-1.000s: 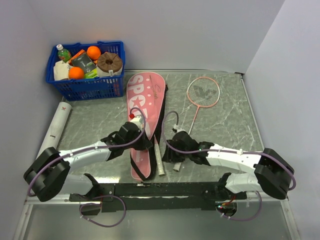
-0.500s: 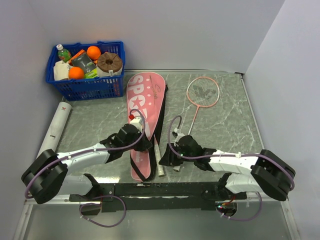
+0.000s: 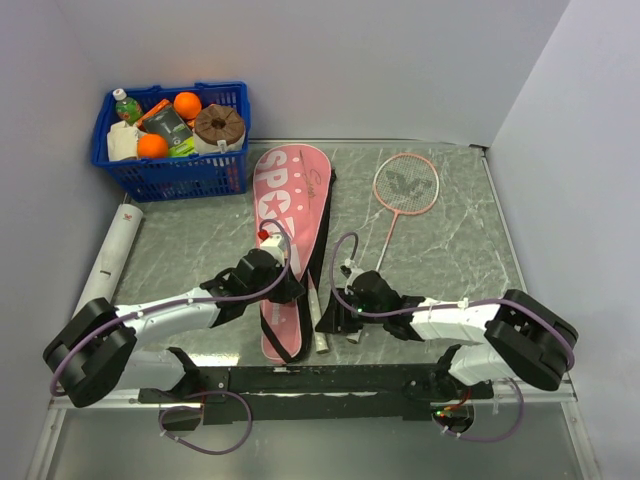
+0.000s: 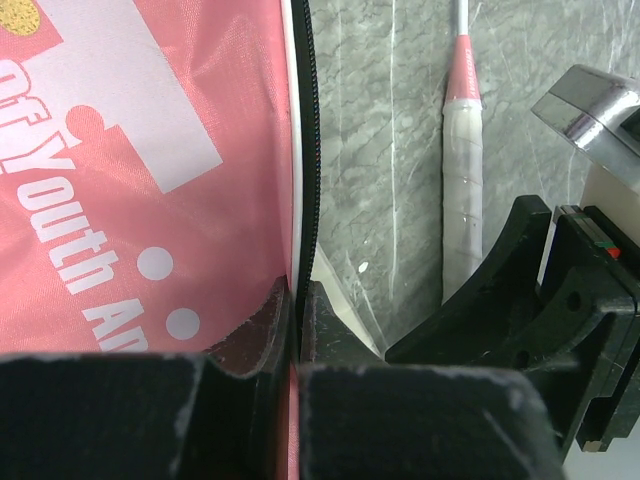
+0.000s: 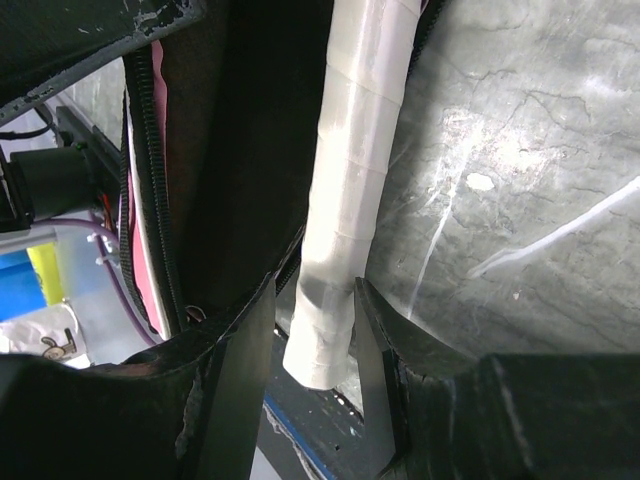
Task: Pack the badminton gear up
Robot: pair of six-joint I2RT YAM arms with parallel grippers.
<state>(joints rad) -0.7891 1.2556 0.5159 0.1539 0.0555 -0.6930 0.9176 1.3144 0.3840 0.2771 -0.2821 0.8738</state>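
Above the tabletop point(image 3: 200, 240), the left end effector point(image 3: 290, 285) sits at the pink case point(image 3: 290, 185) and the right end effector point(image 3: 330, 318) at the protruding racket handle point(image 3: 320, 332).

Left wrist: fingers are pressed together on the case's black edge point(image 4: 305, 150).

Right wrist: fingers are part open around the handle.

Best practice is probably to keep the edge held and push the handle straight inward.

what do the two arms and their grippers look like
The left arm and right arm have white links, bulky black joints and thin purple cables looping along them. The left gripper and right gripper have matte black, scuffed fingers.
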